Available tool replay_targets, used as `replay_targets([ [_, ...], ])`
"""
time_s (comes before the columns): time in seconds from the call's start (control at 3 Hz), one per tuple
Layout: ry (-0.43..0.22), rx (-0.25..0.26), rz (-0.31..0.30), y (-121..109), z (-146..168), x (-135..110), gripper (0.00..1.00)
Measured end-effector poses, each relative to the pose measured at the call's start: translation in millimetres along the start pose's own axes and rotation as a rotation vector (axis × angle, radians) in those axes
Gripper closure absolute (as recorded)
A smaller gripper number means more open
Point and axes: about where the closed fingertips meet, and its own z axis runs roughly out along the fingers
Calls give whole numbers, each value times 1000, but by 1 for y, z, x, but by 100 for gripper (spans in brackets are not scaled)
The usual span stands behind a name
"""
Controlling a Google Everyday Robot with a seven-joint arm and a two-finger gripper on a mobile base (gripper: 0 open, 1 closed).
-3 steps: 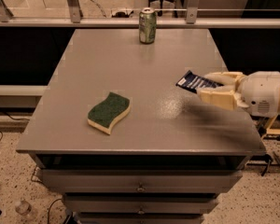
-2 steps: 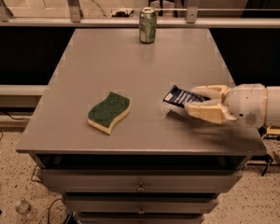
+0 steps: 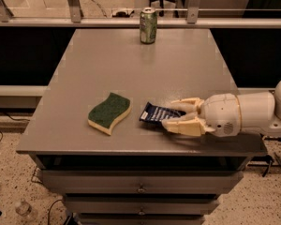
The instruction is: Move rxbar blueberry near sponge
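The gray table (image 3: pixel 131 69) fills most of the frame, green can (image 3: pixel 148 26) at its far edge up top, and the robot's white arm (image 3: pixel 253 114) pokes in from the right with the gripper (image 3: pixel 169 115) low over the lower-middle of the tabletop. The sponge (image 3: pixel 109 113) lies left of center, and the blueberry bar (image 3: pixel 153 112) is just right of it, near but not touching, long axis running left-right, its right end pinched between the two fingers (image 3: pixel 182 125). Sponge is straight left of the gripper, so I'd guess the bar's close enough and only needs letting go.
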Motion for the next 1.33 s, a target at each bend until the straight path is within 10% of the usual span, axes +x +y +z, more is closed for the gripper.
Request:
replay_targets([
  [1.33,-13,-76,-19,14,24,-1,13],
])
